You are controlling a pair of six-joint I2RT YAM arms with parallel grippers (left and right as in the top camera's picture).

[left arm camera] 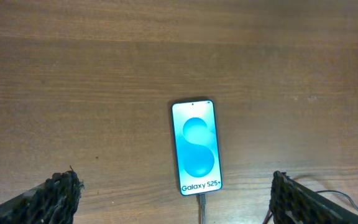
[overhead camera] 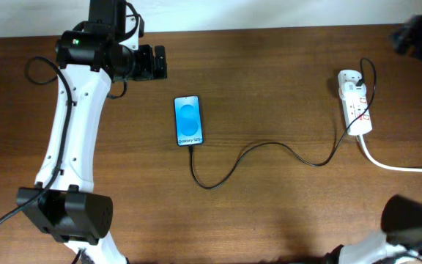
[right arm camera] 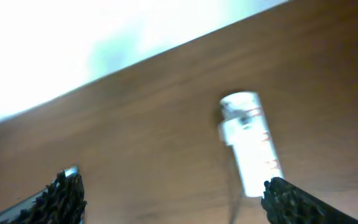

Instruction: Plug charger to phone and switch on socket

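Hovering with left hand spread wide, empty, just beyond top end of phone; left arm stretched along left side of table. Right hand blurred, fingers apart, empty, near socket. Phone flat mid-table, screen up; charger joined at lower end, curving across to socket.

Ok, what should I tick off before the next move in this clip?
1. Charger meets the phone at its bottom edge: ok.
2. Plug fully seated: cannot tell.
3. Charger's other end reaches the socket: ok.
4. Socket switch on: cannot tell.
5. Left pincer open, holding nothing: ok.
6. Right pincer open, socket ahead of it, no contact: ok.
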